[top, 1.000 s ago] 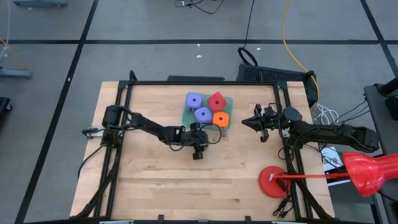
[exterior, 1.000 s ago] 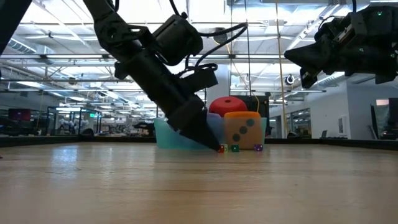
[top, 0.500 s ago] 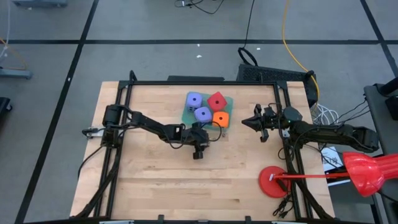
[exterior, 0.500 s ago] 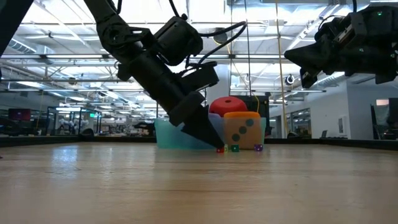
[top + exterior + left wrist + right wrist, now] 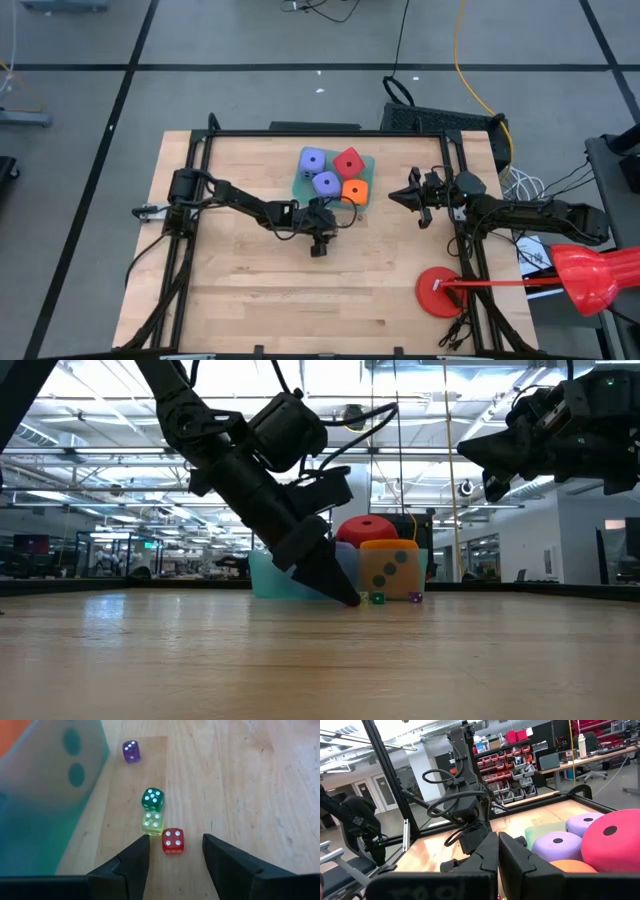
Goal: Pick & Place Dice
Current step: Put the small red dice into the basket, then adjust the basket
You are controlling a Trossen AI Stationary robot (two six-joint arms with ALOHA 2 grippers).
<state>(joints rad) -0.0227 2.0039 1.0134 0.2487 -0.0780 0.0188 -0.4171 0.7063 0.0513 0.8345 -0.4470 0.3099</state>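
Observation:
Four soft cubes, two purple-blue (image 5: pixel 313 161) (image 5: pixel 326 184), one red (image 5: pixel 348 162) and one orange (image 5: pixel 355 191), sit in a teal tray (image 5: pixel 300 187) on the far middle of the table. Beside the tray, small clear dice lie on the wood: purple (image 5: pixel 131 751), green (image 5: pixel 152 799), yellow (image 5: pixel 152 822) and red (image 5: pixel 173 840). My left gripper (image 5: pixel 175 846) is open, low at the table, with a finger on either side of the small red die and not touching it. My right gripper (image 5: pixel 498 851) is shut and hangs above the table's right side (image 5: pixel 412 197).
A black frame rail (image 5: pixel 300 133) runs around the table. A red disc (image 5: pixel 437 291) with a red handled thing (image 5: pixel 590 276) sits at the near right corner. Bare wood (image 5: pixel 270 300) stretches across the near half. The room behind shows in the low view.
My left gripper has eased down and toward the small dice by the tray; in the low view its tip now stands in front of the small red die. The dice and soft cubes have stayed put.

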